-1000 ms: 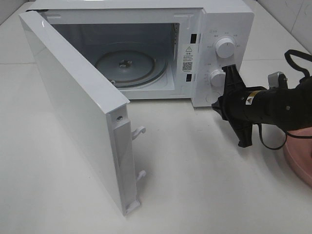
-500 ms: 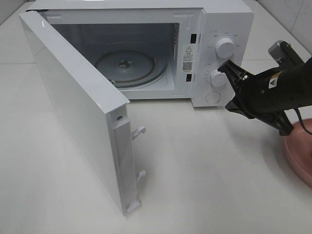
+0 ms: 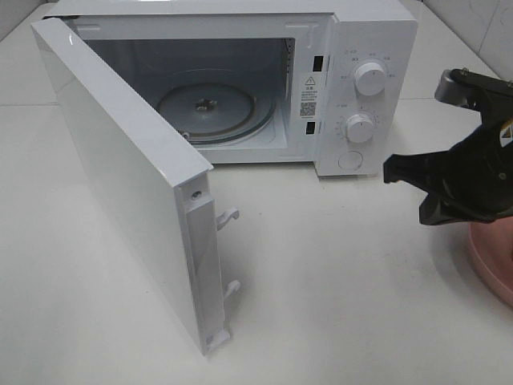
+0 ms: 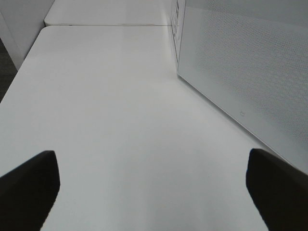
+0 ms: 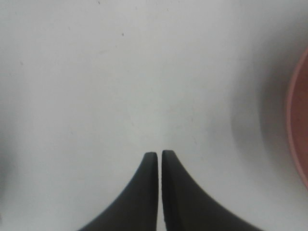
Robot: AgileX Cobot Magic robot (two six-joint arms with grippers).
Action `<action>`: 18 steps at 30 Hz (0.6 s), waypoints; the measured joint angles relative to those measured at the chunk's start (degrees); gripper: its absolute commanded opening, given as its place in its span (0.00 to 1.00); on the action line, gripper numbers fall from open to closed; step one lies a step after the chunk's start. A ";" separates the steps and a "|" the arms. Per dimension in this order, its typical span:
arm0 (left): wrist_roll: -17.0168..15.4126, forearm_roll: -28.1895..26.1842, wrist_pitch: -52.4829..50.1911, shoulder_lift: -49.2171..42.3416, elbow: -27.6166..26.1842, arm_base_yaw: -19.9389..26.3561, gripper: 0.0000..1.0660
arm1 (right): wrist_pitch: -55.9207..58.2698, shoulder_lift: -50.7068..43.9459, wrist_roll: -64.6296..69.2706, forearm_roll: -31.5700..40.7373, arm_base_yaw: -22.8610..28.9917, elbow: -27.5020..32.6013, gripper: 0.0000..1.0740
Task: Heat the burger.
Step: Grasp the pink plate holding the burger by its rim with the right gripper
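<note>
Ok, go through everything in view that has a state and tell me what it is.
Microwave door: wide open.
Turntable: bare, nothing on it.
Left gripper: open, empty.
Right gripper: shut, empty, above the table.
Pink plate: only its edge shows; contents unseen.

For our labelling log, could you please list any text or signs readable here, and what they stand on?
No wording is legible.
Sticker on the microwave front: a warning triangle and a QR code; its print is too small.
Marks around the upper dial and lower dial: too small to read.
</note>
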 measured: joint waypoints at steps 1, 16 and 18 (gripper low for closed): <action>0.00 0.00 0.00 0.00 0.00 0.00 0.95 | 3.44 -1.03 -2.92 0.00 0.00 0.00 0.11; 0.00 0.00 0.00 0.00 0.00 0.00 0.95 | 13.69 -3.09 -18.33 -3.21 -0.52 0.00 0.93; 0.00 0.00 0.00 0.00 0.00 0.00 0.95 | 13.81 -3.09 -18.74 -3.50 -0.57 0.00 0.93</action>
